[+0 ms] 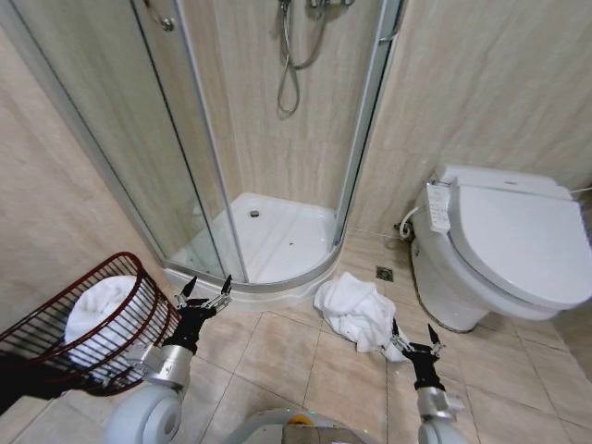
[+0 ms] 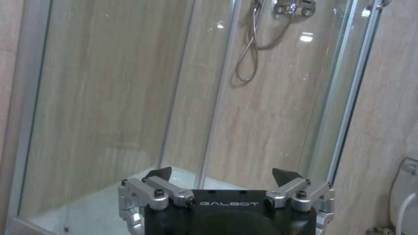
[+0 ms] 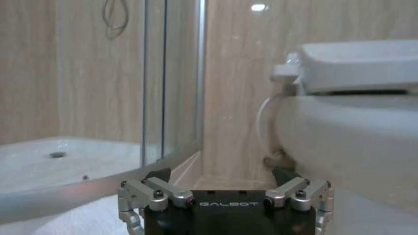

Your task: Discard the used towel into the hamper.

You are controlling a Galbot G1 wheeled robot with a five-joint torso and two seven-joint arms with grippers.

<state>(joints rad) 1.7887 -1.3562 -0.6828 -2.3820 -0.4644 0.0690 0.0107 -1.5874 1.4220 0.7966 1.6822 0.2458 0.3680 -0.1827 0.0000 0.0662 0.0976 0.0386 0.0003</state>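
A crumpled white towel lies on the tiled floor between the shower tray and the toilet. The hamper, a dark red wire basket, stands tilted at the lower left, with another white cloth inside it. My left gripper is open just right of the hamper's rim and holds nothing; the left wrist view shows it facing the shower glass. My right gripper is open and empty at the towel's near right edge. In the right wrist view it hangs low over the floor, with the white towel beside it.
A corner shower enclosure with glass doors and a white tray fills the back. A white toilet stands at the right, close to my right gripper. A floor drain sits beyond the towel. Beige tiled floor lies between the grippers.
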